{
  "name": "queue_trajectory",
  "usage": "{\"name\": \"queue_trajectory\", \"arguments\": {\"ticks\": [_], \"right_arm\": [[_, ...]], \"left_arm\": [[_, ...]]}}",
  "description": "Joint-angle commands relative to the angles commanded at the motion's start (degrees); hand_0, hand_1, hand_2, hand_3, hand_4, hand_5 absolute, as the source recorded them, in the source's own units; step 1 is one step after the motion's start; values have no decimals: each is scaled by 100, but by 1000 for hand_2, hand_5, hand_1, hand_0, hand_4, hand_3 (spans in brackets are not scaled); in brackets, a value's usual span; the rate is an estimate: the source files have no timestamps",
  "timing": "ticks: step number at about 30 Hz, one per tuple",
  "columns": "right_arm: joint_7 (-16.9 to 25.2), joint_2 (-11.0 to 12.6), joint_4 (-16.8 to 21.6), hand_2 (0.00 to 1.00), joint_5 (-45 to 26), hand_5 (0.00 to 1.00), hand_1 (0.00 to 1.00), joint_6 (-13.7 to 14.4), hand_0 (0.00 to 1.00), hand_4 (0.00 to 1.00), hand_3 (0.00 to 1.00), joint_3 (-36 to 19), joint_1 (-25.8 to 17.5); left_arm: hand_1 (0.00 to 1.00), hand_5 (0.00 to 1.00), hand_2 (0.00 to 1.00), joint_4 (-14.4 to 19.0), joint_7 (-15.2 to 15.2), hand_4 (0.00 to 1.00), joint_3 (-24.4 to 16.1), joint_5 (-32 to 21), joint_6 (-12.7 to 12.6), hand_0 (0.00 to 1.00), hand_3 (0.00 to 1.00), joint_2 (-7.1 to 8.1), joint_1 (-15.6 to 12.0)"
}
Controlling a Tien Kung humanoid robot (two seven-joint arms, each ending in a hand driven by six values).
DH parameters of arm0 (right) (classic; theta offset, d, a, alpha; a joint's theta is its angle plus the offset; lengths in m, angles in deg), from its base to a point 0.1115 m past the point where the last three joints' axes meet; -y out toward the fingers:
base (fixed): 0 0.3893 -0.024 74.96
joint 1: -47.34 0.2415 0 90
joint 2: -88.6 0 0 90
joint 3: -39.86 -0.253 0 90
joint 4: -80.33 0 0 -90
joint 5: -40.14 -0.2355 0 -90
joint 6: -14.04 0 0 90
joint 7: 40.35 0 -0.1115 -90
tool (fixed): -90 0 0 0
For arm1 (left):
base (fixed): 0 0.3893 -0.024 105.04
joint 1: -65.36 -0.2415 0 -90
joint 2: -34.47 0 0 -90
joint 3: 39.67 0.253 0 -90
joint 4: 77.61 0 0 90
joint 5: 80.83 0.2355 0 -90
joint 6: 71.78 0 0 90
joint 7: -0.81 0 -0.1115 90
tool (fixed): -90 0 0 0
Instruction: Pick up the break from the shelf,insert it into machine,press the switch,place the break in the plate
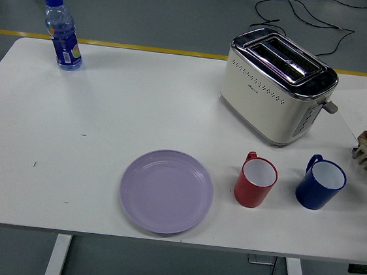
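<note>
Single head view, high on robot's side, facing forward and down. White table (107,116) spans frame, near edge at bottom, grey floor (150,16) beyond far edge. Moderate distance; no second view.

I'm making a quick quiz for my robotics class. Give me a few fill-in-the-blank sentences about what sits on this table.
1. The plate near the table's front edge is ____ in colour.
2. Right of the red mug stands a ____ mug.
3. The water bottle stands at the far ____ corner of the table.
4. The toaster has ____ slots on top.

Missing words: purple; blue; left; two
</note>
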Motion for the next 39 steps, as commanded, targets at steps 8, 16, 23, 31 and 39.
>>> {"name": "queue_trajectory", "arguments": {"ticks": [8,16,23,31,39], "right_arm": [[-125,-54,-123,964,106,156,916,-112,998,835,983,172,105],[-317,-107,-395,964,325,160,915,-125,998,832,978,440,333],[-575,-119,-759,957,837,163,901,-138,986,830,968,729,612],[-894,-169,-1123,837,1501,157,804,-29,873,820,897,974,911],[-1137,-173,-1262,658,1692,135,651,-71,701,774,768,1158,1047]], "left_arm": [[592,998,622,0,-6,382,9,-5,-1,670,660,-2,2],[592,998,621,0,-1,381,18,-23,-6,671,659,4,15],[591,998,617,0,5,383,45,-62,-9,671,659,13,25],[591,998,619,0,8,383,74,-110,-16,671,659,12,33],[591,998,620,0,5,386,83,-111,-13,671,659,13,37]]}}
